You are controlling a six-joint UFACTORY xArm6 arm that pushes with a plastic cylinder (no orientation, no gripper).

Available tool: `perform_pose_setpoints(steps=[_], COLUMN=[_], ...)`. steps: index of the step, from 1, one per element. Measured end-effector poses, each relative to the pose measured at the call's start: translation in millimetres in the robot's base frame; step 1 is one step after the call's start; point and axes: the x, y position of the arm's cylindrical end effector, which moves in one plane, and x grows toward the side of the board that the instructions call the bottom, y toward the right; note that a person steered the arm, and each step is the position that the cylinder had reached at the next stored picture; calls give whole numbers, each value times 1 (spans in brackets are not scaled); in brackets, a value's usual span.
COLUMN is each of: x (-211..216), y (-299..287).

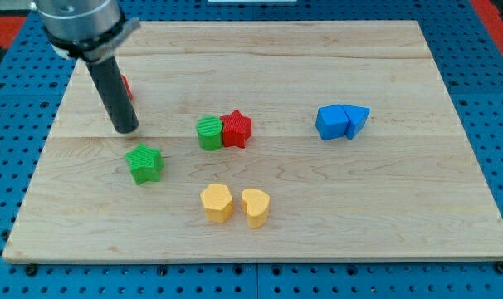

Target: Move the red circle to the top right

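Note:
The red circle is mostly hidden behind my rod at the board's upper left; only a red sliver shows to the rod's right. My tip rests on the board just below the red circle, toward the view's bottom, and above the green star.
A green cylinder touches a red star at mid-board. A blue cube and a blue triangle sit together at the right. A yellow hexagon-like block and a yellow heart lie near the bottom. The wooden board has blue pegboard around it.

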Motion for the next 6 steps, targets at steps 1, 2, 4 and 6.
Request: perform_pose_setpoints(steps=[1, 2, 4, 6], x=[-39, -76, -131, -160], y=[-23, -4, 24, -20])
